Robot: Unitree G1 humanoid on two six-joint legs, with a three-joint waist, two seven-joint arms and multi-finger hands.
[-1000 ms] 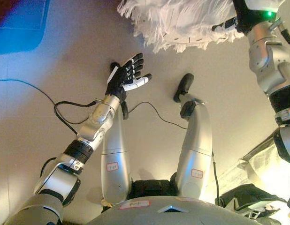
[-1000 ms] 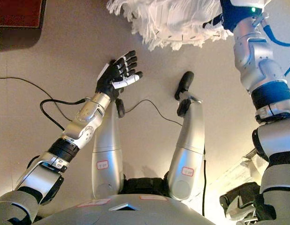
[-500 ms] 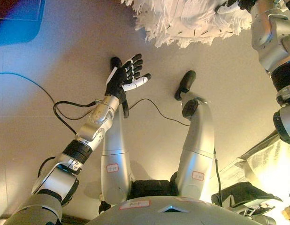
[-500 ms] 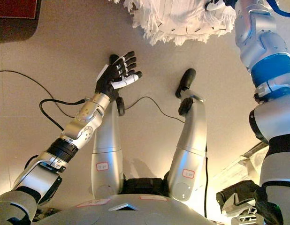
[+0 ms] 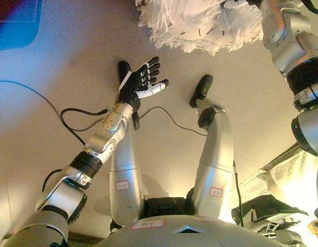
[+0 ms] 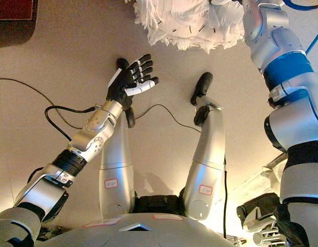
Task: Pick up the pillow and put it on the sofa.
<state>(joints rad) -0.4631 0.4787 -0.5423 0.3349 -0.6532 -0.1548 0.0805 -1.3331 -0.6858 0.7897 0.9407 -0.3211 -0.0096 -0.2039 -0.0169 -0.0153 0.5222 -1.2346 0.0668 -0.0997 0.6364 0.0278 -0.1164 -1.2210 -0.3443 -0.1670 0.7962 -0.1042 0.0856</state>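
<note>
White fringed pillow [image 5: 200, 23] lies at the top edge, on the floor [image 5: 71, 62].

**Bare floor, a few things at the edges**

A plain beige floor [image 5: 56, 62] filled the view. A dark red-brown object [image 6: 12, 15] sat in the upper left corner. At lower right, pale cloth [image 5: 298, 177] lay beside a black object [image 5: 264, 208].

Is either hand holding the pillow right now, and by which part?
The left hand is open and holds nothing. The right arm reaches up to the white fringed pillow at its right end, but the right hand is mostly out of view, so the hold cannot be told.
</note>
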